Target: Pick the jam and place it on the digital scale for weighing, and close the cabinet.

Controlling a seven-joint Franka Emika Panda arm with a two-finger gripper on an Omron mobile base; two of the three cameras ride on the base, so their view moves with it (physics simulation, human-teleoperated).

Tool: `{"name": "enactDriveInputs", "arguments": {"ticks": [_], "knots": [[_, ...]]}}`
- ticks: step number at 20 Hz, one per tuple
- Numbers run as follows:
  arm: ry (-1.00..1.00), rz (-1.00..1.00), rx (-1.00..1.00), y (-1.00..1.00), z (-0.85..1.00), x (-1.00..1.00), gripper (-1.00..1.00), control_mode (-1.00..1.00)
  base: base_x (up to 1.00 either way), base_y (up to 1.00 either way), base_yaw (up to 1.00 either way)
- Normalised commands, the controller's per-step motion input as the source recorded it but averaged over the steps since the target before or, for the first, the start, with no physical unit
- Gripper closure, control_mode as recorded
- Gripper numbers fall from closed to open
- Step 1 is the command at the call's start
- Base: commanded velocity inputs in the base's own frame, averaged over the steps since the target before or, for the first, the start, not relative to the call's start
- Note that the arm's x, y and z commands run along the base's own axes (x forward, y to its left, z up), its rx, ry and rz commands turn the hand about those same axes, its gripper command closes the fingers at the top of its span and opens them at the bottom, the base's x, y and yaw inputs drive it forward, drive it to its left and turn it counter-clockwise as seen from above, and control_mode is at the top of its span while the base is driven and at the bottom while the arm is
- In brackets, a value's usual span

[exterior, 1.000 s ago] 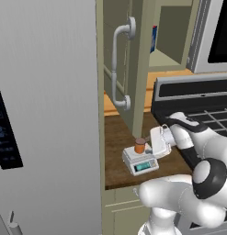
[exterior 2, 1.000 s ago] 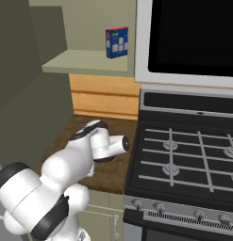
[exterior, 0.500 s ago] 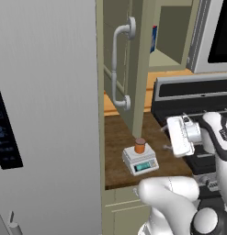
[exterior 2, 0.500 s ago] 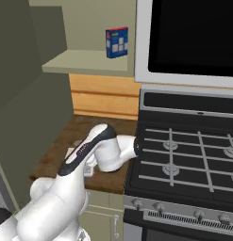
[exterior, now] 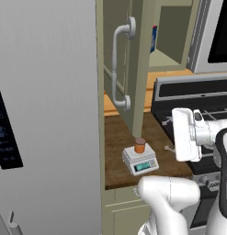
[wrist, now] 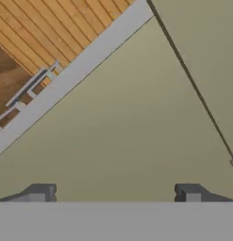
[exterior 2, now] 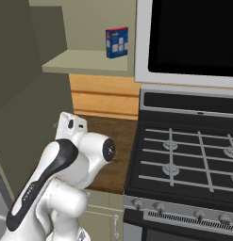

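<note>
The jam [exterior: 140,146], a small orange jar with a brown lid, stands upright on the digital scale [exterior: 141,162] on the wooden counter. My gripper [exterior: 169,134] hangs to the right of the scale, above the counter's right end, well clear of the jar. Its fingers point at the open cabinet door [exterior: 139,69], whose long grey handle [exterior: 118,69] is on the far side. In the hand view the gripper [wrist: 114,193] is open and empty, with the door's olive inner face [wrist: 137,132] close in front. The door [exterior 2: 23,103] stands swung out at the left.
A blue and red box [exterior 2: 117,42] sits on the cabinet shelf [exterior 2: 85,63]. The grey refrigerator [exterior: 46,114] stands at the left. A black stove [exterior 2: 184,160] and a microwave [exterior 2: 188,37] above it take up the right. The wooden counter [exterior: 119,137] lies between them.
The hand has drawn back from the scale to the right, risen and turned toward the door. The jam stays on the scale. The gripper stays open.
</note>
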Motion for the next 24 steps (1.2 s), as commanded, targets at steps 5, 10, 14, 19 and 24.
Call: {"name": "enactDriveInputs", "arguments": {"ticks": [5,10,14,19,24], "knots": [[-0.36,0.05,-0.02,0.62,1.0,-0.98,-1.0,-1.0,0.0,0.0,0.0],[-0.32,0.11,-0.02,0.62,1.0,-0.99,-1.0,-1.0,0.0,0.0,0.0],[-0.28,0.12,0.0,0.9,0.92,-0.98,-1.0,-1.0,0.0,0.0,0.0],[-0.31,0.1,0.0,0.63,0.66,-1.0,-1.0,-1.0,0.0,0.0,0.0],[-0.09,0.01,0.0,0.46,0.09,-0.13,-1.0,-1.0,0.0,0.0,0.0]]}}
